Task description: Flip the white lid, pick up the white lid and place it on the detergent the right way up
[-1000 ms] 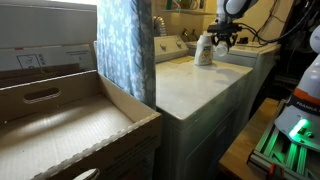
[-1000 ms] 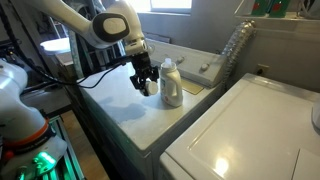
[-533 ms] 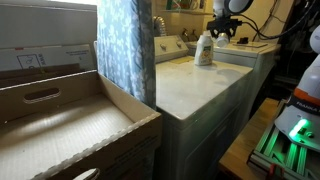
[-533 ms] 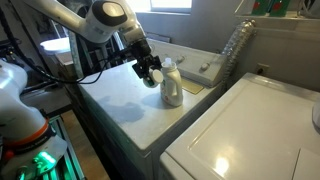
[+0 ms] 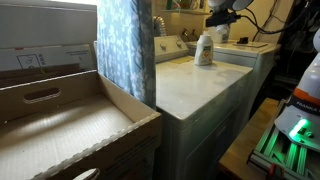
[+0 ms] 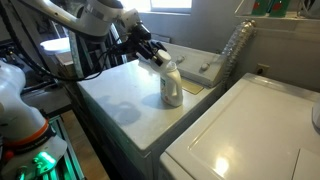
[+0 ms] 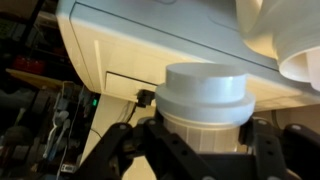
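The detergent (image 6: 171, 86) is a white bottle with a yellow label, standing upright on the white washer top (image 6: 125, 95); it also shows in an exterior view (image 5: 204, 49). My gripper (image 6: 157, 57) is just above the bottle's neck, shut on the white lid (image 7: 205, 98). In the wrist view the lid fills the centre, a round ribbed white cap between the two black fingers (image 7: 205, 135). The bottle's shoulder (image 7: 290, 40) shows at the top right of the wrist view. In an exterior view the gripper (image 5: 218, 20) hangs above the bottle.
A patterned blue curtain (image 5: 125, 45) hangs left of the washer. A large cardboard box (image 5: 60, 130) fills the front left. A second white appliance (image 6: 250, 130) stands beside the washer. A silvery flexible duct hose stands at the back.
The arm has lifted the lid from beside the bottle's middle up and over to just above the bottle's neck.
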Controlling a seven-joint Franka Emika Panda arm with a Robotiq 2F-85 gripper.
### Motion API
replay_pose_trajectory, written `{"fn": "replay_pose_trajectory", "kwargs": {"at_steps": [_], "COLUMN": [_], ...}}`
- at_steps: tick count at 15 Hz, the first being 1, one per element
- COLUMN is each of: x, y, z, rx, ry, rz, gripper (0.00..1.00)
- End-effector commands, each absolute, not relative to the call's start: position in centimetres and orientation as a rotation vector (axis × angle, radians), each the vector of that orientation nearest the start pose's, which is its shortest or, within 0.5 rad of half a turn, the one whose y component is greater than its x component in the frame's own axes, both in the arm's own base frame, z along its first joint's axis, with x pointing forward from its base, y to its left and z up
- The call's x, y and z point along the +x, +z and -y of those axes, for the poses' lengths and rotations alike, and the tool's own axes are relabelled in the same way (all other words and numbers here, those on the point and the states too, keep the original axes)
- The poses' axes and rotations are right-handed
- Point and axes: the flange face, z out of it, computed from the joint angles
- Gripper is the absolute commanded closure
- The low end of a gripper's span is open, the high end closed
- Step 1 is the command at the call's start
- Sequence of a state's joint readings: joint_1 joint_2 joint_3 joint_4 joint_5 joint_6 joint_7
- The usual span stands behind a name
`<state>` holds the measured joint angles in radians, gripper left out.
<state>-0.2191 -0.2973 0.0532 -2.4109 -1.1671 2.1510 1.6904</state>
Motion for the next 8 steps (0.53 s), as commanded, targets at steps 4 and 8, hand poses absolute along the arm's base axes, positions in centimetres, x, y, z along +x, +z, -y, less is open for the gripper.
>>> {"fn": "replay_pose_trajectory", "kwargs": {"at_steps": [4, 8], "x": [47.7, 49.2], "y": [45.2, 43.8], "z": [8.1, 6.4], "rx": [1.827, 1.817], "ry": [1.067, 1.152], "rz": [1.116, 1.016], "gripper": [0.62, 0.62]}}
